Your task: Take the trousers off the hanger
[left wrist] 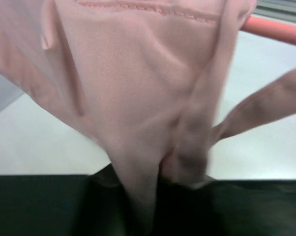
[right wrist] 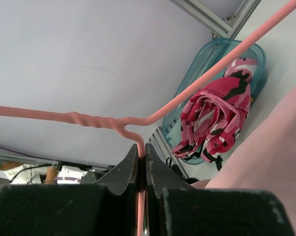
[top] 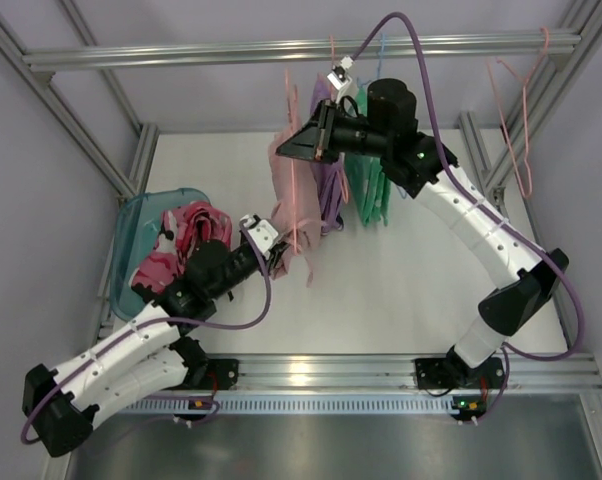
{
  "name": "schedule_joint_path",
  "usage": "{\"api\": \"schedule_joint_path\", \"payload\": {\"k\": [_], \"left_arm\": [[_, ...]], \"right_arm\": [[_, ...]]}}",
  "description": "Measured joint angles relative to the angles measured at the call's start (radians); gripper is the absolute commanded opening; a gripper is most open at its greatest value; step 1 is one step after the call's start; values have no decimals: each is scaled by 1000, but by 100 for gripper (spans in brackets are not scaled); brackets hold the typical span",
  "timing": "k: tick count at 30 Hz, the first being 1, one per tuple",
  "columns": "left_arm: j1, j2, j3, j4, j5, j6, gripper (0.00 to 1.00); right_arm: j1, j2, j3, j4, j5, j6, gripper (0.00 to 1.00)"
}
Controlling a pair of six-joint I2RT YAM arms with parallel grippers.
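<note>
The pale pink trousers (top: 293, 205) hang from the salmon wire hanger (top: 329, 120) under the top rail. My right gripper (top: 321, 135) is shut on the hanger's wire just below the twisted neck, seen in the right wrist view (right wrist: 142, 152). My left gripper (top: 279, 252) is shut on the lower part of the trousers; in the left wrist view the fabric (left wrist: 138, 98) runs down between the dark fingers (left wrist: 153, 191). The hanger's bar (left wrist: 276, 29) shows at the upper right there.
A purple garment (top: 331, 190) and a green garment (top: 366, 185) hang just right of the trousers. A teal bin (top: 146, 225) with pink camouflage clothing (top: 186, 240) stands at the left. Empty pink hangers (top: 521, 120) hang at the right post.
</note>
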Motion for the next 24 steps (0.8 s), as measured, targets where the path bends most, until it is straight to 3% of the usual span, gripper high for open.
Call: {"api": "schedule_joint_path", "payload": {"k": [2, 8, 13, 24], "left_arm": [[0, -16, 0, -4, -10, 13, 0], [0, -31, 19, -50, -59, 20, 0], [14, -14, 156, -134, -104, -25, 0], [220, 55, 459, -257, -21, -312, 0]], "right_arm": [[-6, -1, -8, -1, -3, 5, 0], [-11, -14, -45, 8, -16, 2, 0], [-12, -60, -120, 16, -30, -25, 0], [-19, -146, -264, 55, -37, -81, 0]]}}
